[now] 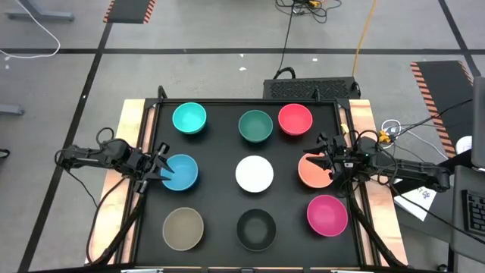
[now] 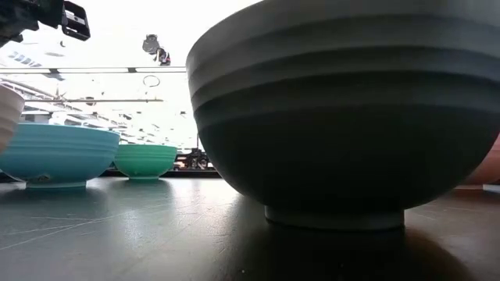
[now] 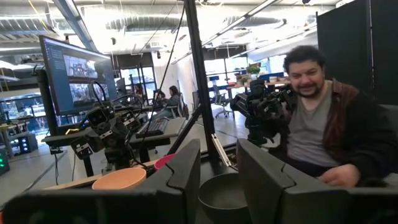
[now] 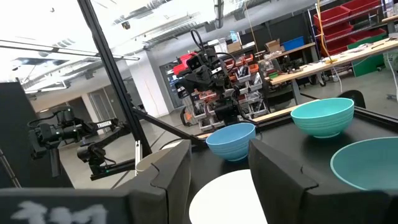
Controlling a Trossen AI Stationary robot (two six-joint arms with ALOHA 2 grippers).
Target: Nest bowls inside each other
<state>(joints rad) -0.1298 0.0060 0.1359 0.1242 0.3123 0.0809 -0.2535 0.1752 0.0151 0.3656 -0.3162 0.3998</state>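
- Nine bowls are seen standing apart in three rows on the dark desk (image 1: 220, 114), none yet nested: the turquoise bowl (image 1: 189, 119), dark green bowl (image 1: 255, 126) and red-pink bowl (image 1: 295, 120) in the far row; the blue bowl (image 1: 182, 172), white bowl (image 1: 254, 174) and orange bowl (image 1: 313, 171) in the middle row; the tan bowl (image 1: 183, 228), black bowl (image 1: 256, 230) and magenta bowl (image 1: 327, 214) in the near row.
- The left pincer (image 1: 159, 168) is held at the outer rim of the blue bowl; its fingers are seen parted by a narrow gap in the left wrist view, with nothing between them.
- The right pincer (image 1: 331, 161) is held over the outer edge of the orange bowl; its fingers stand apart likewise, and nothing is pinched.
- The step in hand is judged to be the first pick-up on each side.
- One finger is best set inside the rim and one outside, so that the thin wall is pinched squarely.
- A straight lift is advised, since a dragged bowl could be slid into its neighbour.
- The lifted bowl should be kept level and centred over the receiving bowl before it is lowered.
- The arms are best moved in turn over the middle column, where their paths could cross.
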